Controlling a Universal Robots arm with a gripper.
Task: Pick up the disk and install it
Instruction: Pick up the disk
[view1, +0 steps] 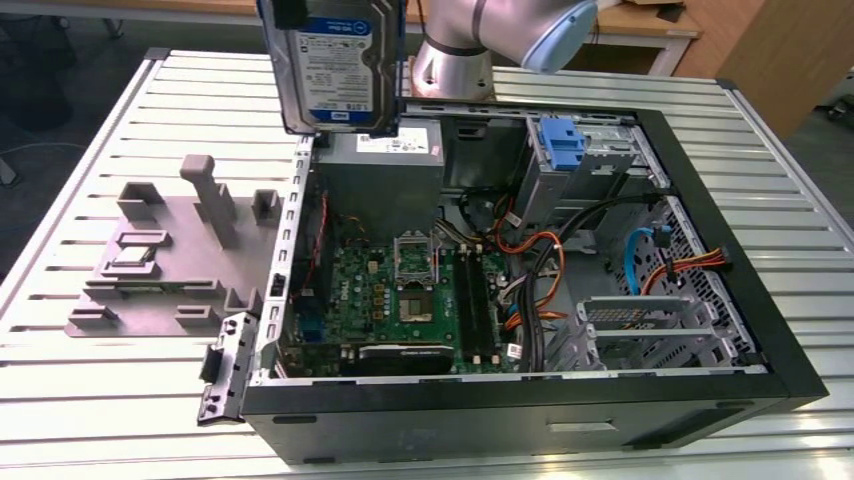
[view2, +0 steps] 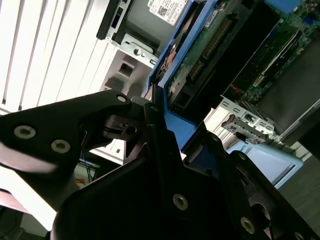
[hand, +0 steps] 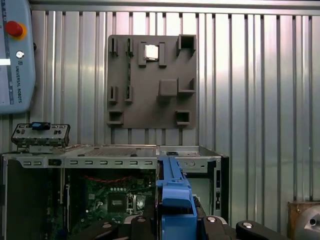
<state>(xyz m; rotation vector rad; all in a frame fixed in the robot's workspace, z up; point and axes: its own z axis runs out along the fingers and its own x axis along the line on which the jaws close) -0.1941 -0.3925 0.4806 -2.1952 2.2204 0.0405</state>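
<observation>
Disk: we see it upright, raised over the case wall, close to the power supply.
Gripper: in the first wrist view we note it clamped on the disk's blue carrier.
Motherboard: exposed inside case.

My gripper clamps the disk edge-on, its blue carrier before the open case; beyond lies a grey fixture plate on the slatted table.

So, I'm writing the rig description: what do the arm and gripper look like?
The arm is smooth silver-grey metal tubing with a pale blue cap on a joint. The gripper is black, built from angular plates dotted with round silver screw heads.
</observation>
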